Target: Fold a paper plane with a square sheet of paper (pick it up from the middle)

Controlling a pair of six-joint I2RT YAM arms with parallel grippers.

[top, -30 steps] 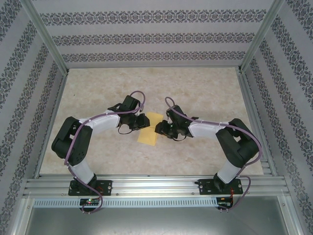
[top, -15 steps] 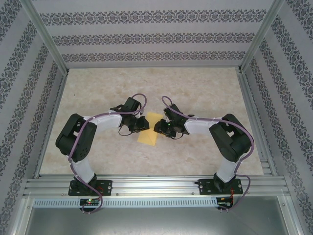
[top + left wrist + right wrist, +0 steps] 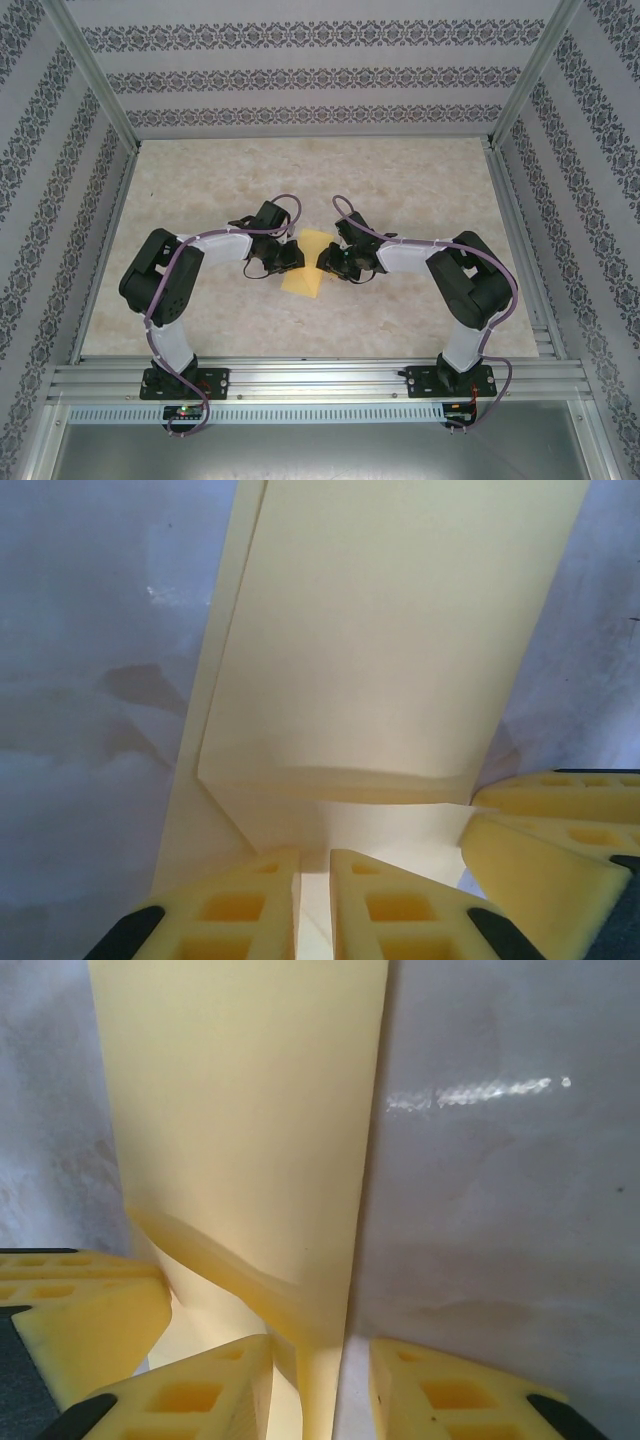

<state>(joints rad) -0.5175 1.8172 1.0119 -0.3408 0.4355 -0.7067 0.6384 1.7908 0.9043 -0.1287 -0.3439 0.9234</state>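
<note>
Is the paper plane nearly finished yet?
Not nearly. Done: the sheet of paper has a fold, one layer lying over another. In hand: the left gripper is just over it, slightly open; the right gripper straddles one edge, not yet shut. Left: no pointed nose or wings yet.

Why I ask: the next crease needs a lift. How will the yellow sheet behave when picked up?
Probably floppy: the yellow sheet bows near the left tool just over it. Likely very light and thin, as its edge curls up inside the right tool. It seems to keep creases, given the sharp fold line.
</note>
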